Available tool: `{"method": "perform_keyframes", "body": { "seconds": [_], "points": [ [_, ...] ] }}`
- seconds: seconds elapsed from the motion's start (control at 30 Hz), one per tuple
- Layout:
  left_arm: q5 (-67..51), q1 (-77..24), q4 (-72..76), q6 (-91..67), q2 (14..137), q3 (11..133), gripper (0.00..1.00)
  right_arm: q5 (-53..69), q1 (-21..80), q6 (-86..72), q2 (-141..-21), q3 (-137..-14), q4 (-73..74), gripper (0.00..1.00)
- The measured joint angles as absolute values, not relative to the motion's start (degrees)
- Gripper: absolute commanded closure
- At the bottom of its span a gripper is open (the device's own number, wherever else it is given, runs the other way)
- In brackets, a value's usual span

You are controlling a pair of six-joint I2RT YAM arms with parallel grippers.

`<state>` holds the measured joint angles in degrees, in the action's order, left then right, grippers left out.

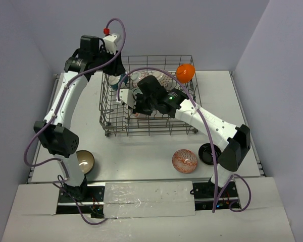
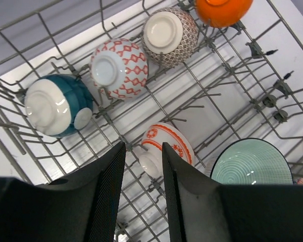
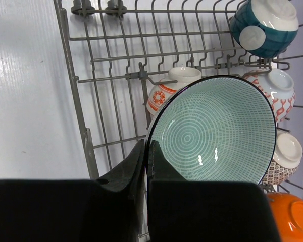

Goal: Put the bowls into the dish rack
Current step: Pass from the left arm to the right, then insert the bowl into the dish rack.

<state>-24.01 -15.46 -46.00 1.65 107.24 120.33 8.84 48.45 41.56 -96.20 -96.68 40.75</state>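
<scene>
The grey wire dish rack stands mid-table. My right gripper is shut on the rim of a pale green bowl and holds it on edge above the rack, near a white bowl with red-orange pattern. My left gripper is open and empty above the rack, over its back left corner. The pale green bowl also shows in the left wrist view. Along the back row a teal bowl, a red-lattice bowl, a grey-patterned bowl and an orange bowl lie upside down.
On the table in front of the rack lie a brown bowl by the left arm's base, a red-patterned bowl and a black bowl by the right arm's base. Walls close in the table at the back and sides.
</scene>
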Motion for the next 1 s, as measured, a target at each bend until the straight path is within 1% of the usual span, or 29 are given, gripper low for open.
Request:
{"method": "perform_keyframes", "body": {
  "seconds": [0.1, 0.27, 0.43, 0.57, 0.7, 0.8, 0.87, 1.0],
  "points": [
    [-22.44, -15.53, -43.81, 1.63, 106.1, 118.34, 0.6, 8.86, 48.38, 41.39, -96.2, -96.53, 40.62, 1.0],
    [-19.66, -15.03, -41.41, 0.12, 102.0, 111.13, 0.6, 8.47, 47.51, 39.9, -96.2, -96.16, 39.97, 1.0],
    [-16.71, -13.21, -39.86, -0.19, 92.77, 103.04, 0.6, 5.15, 45.12, 36.86, -96.25, -96.86, 37.41, 1.0],
    [-14.06, -12.05, -38.3, 0.32, 81.8, 95.79, 0.59, 5.61, 40.05, 31.53, -97.67, -102.96, 37.95, 1.0],
    [-12.21, -10.0, -37.08, 0.93, 73.43, 90.67, 0.58, 9.06, 32.51, 22.74, -100.4, -113.82, 37.98, 1.0],
    [-10.41, -7.92, -37.06, 1.3, 70.98, 89.03, 0.59, 13.08, 27.29, 15.64, -101.93, -119.94, 37.6, 1.0],
    [-9.58, -6.26, -36.97, 1.45, 70.19, 87.35, 0.59, 16.47, 24.21, 10.76, -102.48, -121.89, 37.6, 1.0],
    [-8.8, -3.03, -37.34, 1.45, 68.58, 82.96, 0.59, 24.99, 20.16, 1.74, -102.8, -121.89, 38.06, 1.0]
  ]
}}
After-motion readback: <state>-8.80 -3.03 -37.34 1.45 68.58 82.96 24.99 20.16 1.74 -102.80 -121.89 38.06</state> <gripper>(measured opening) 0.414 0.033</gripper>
